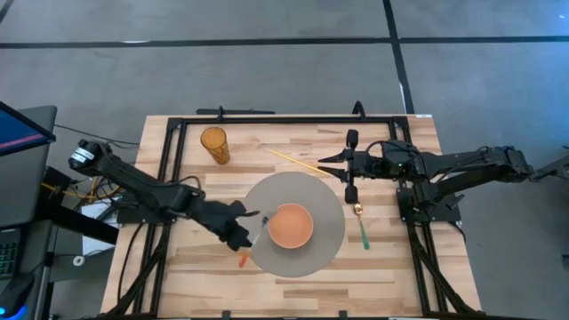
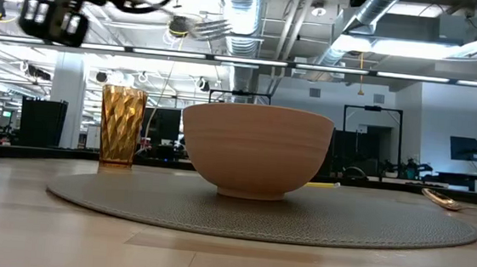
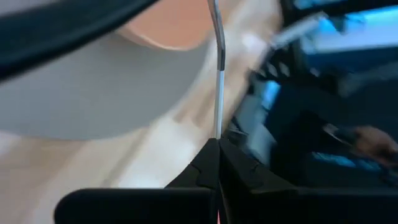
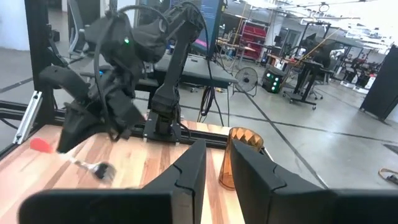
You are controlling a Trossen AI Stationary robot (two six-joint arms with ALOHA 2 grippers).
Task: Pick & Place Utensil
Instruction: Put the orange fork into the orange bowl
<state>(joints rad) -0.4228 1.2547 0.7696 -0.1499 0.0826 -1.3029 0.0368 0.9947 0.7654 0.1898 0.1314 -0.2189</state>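
The left gripper (image 1: pixel 242 224) hangs above the front-left part of the tabletop (image 1: pixel 196 267), just off the left rim of the round grey mat (image 1: pixel 324 244). Its fingers (image 3: pixel 208 168) are clamped on a fork (image 1: pixel 252 233) with a red handle end; in the left wrist view the metal shaft (image 3: pixel 218 74) runs straight out from between the closed tips toward the mat. In the right wrist view the fork's tines (image 4: pixel 99 169) hang low over the wood, with the red end (image 4: pixel 41 144) higher behind the gripper, so the utensil is tilted and lifted off the table.

The terracotta bowl (image 1: pixel 290 225) sits on the mat just beside the fork's tip. Near the right edge, a spoon with a green handle (image 1: pixel 362 224) lies on the wood beside the mat.

Farther back, the right gripper (image 1: pixel 348 166) hovers over the back-right area with its jaws apart. A yellow chopstick (image 1: pixel 302 164) lies between it and the amber glass (image 1: pixel 214 144) near the back-left corner.
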